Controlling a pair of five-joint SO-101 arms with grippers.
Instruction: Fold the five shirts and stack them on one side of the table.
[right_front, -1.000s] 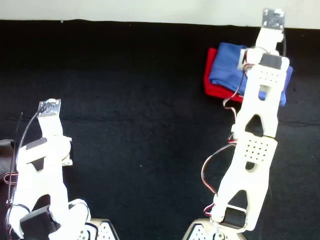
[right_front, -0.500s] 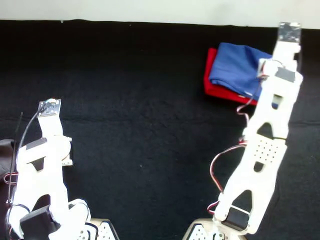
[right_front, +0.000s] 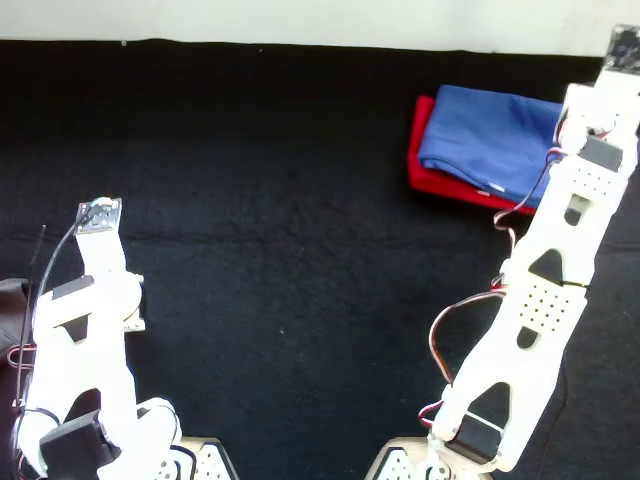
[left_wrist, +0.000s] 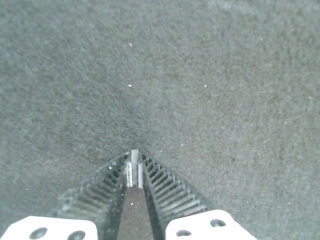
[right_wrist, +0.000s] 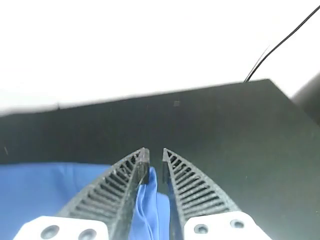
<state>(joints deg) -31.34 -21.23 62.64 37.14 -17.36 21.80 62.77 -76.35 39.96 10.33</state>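
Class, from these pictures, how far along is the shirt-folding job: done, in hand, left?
Done: a folded blue shirt lies on a folded red shirt at the table's far right. In hand: nothing; the right pincer hangs nearly shut by the blue shirt, the left pincer shut over the table. Left: three of five shirts.

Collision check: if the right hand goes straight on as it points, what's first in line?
The way looks free near the right hand; the blue shirt lies below, short of its tips. Ahead is bare black table, then its far edge and the white wall. Depth is unclear; probably the wall.
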